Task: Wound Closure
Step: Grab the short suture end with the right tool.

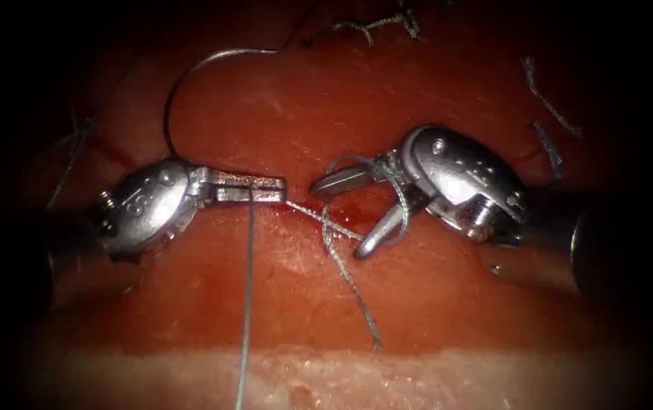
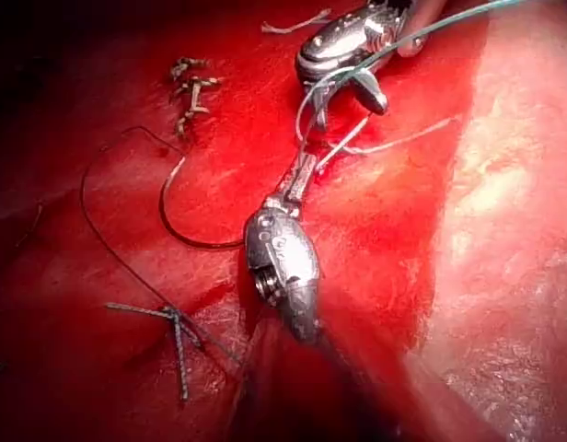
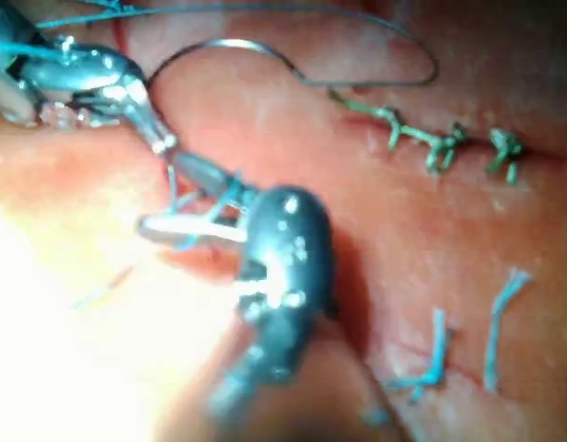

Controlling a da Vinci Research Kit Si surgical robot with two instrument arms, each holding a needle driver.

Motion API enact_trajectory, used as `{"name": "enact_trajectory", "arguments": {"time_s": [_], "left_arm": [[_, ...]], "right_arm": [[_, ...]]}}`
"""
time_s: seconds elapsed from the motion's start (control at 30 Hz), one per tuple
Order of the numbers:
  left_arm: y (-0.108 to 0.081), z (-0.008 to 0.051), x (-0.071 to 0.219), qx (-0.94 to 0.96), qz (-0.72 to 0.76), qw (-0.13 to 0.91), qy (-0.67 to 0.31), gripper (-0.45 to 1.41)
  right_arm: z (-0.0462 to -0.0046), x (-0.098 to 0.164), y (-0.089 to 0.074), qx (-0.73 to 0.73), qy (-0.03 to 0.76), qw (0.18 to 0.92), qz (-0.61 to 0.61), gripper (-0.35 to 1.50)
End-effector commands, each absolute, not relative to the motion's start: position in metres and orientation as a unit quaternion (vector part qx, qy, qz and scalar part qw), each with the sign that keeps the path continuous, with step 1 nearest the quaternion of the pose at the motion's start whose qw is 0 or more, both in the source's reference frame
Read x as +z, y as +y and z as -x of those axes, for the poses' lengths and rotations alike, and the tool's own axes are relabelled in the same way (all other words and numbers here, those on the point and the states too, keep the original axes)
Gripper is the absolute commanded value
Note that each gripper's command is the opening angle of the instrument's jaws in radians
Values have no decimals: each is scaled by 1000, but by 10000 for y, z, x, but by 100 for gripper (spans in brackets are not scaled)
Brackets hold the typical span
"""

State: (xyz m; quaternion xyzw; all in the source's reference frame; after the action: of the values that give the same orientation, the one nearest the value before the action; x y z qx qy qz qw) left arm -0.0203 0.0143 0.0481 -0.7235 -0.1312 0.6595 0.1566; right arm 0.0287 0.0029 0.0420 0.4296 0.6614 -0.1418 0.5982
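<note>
2 shiny silver claws (image 1: pixel 254 187) (image 1: pixel 349 212) with rounded, screw-studded wrists on dark shafts.

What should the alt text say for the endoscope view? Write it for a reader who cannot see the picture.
The left tool grips the thread in shut jaws at the cut in the tissue, while the right tool, jaws open, has thread looped around it. The curved needle lies free on the tissue, left of the cut and behind the left tool, held by neither.

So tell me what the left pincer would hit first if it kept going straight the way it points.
Probably the right pincer: the left pincer, shut on the thread, points across the cut at its open jaws. Depth is unclear, so it might pass above them.
</note>
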Motion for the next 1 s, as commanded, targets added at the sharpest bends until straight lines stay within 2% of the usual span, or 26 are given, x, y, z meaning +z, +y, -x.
{"name": "enact_trajectory", "arguments": {"time_s": [0.03,0.5,1.0], "left_arm": [[143,209,489,661,723,155,-130,-45],[144,209,490,663,719,153,-140,-45],[133,176,477,665,717,142,-155,-45]], "right_arm": [[-294,423,31,-162,655,598,-433,66],[-287,431,-8,-318,570,586,-480,68],[-301,433,-63,-353,540,586,-490,69]]}}
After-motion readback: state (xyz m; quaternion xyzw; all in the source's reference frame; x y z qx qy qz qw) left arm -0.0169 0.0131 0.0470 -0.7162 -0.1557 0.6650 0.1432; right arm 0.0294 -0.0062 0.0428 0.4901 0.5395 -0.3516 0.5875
